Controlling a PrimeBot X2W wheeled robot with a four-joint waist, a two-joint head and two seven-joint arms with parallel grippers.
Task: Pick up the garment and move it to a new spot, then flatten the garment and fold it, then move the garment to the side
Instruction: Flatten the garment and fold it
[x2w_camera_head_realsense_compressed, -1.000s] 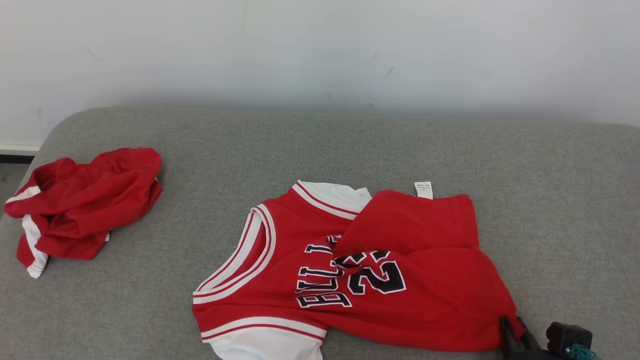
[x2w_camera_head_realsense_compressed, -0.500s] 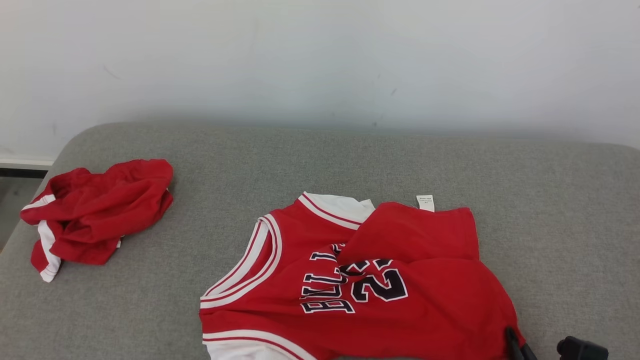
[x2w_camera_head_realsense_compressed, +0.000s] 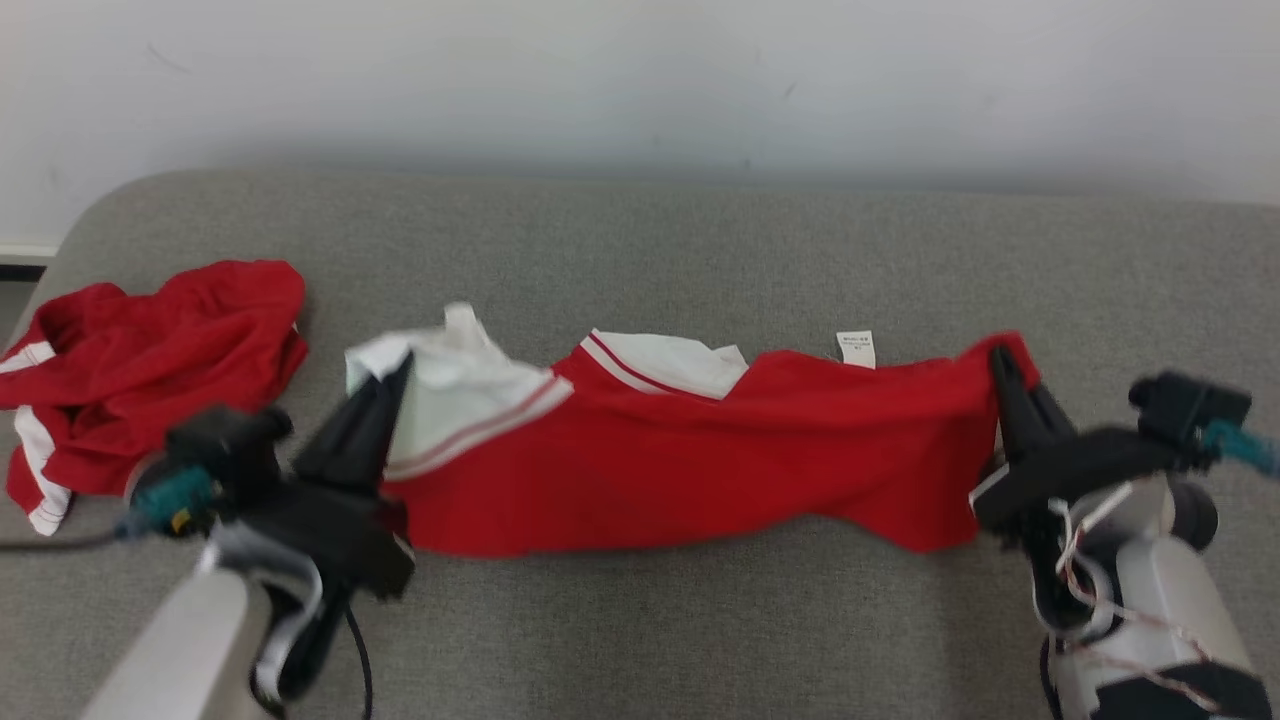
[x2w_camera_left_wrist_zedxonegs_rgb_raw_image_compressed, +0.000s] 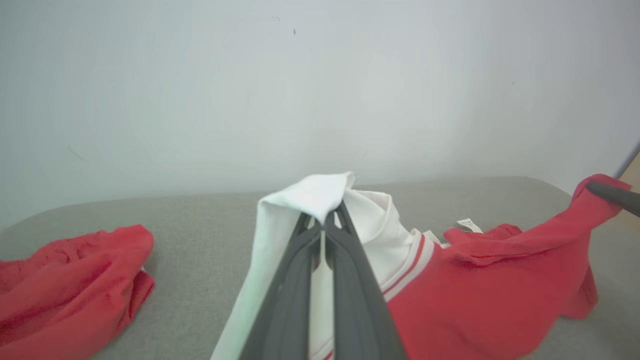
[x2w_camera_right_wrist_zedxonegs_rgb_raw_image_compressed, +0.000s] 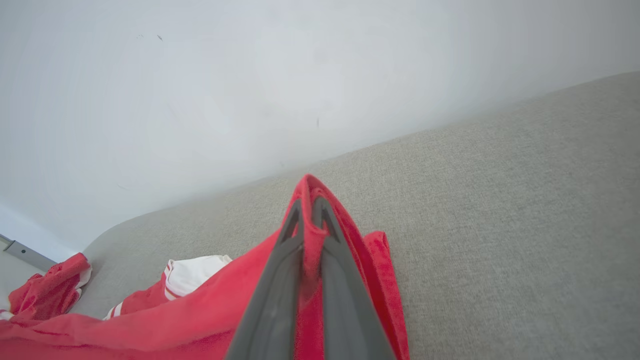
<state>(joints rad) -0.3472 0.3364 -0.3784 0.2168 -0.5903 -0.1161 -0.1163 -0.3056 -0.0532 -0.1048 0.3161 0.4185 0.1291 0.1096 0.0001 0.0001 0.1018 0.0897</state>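
The garment is a red jersey with white sleeves and striped trim, its near side hanging between my two grippers above the grey cushion. My left gripper is shut on its white sleeve end. My right gripper is shut on its red hem corner. The cloth sags in the middle, its lower edge near the cushion. A white label sticks up from the top edge. In the left wrist view the right gripper's finger pinches the far red corner.
A second crumpled red garment with white trim lies at the cushion's left end, also seen as a red heap in the left wrist view. A white wall stands behind. The cushion's left edge drops away.
Both grippers have shut on the jersey's ends and lifted its near side off the cushion, while its far side still lies there. The head camera has also shifted.
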